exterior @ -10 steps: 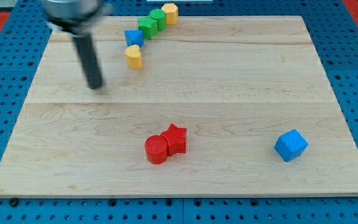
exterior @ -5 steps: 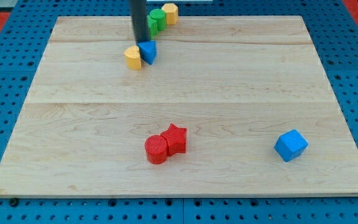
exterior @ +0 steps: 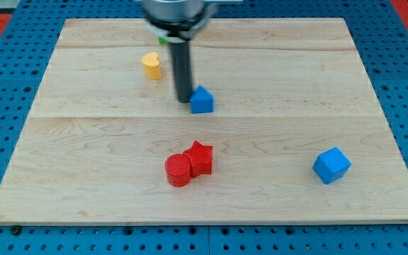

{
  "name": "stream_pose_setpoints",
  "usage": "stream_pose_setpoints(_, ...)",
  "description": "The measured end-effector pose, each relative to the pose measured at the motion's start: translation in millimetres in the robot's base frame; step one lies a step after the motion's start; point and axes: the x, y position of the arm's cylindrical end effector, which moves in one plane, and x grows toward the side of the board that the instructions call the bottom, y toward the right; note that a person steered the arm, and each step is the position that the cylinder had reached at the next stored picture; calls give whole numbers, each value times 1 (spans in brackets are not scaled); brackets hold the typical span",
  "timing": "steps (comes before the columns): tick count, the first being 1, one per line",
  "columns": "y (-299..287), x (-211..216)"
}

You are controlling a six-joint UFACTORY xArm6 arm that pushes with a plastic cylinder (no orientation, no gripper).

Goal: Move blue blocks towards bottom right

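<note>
A small blue block [exterior: 202,100] with a peaked top sits on the wooden board [exterior: 282,85], a little above the board's middle. My tip [exterior: 183,101] touches its left side. A blue cube [exterior: 331,165] lies near the view's bottom right. The rod runs up from the tip to the arm's dark body at the view's top.
A yellow block [exterior: 151,65] lies at the upper left of the tip. A red cylinder [exterior: 178,171] and a red star block [exterior: 200,157] sit together below the middle. The arm hides the top-edge blocks; only a sliver of green shows.
My tip has moved down and right, pushing the small blue block away from the yellow block towards the board's middle. The arm now covers the green and yellow blocks at the top edge.
</note>
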Motion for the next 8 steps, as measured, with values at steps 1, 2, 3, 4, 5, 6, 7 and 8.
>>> stream_pose_setpoints(1, 43, 6)
stream_pose_setpoints(2, 87, 6)
stream_pose_setpoints(3, 129, 5)
stream_pose_setpoints(4, 114, 32)
stream_pose_setpoints(5, 82, 33)
stream_pose_setpoints(6, 44, 34)
stream_pose_setpoints(7, 74, 67)
stream_pose_setpoints(8, 111, 64)
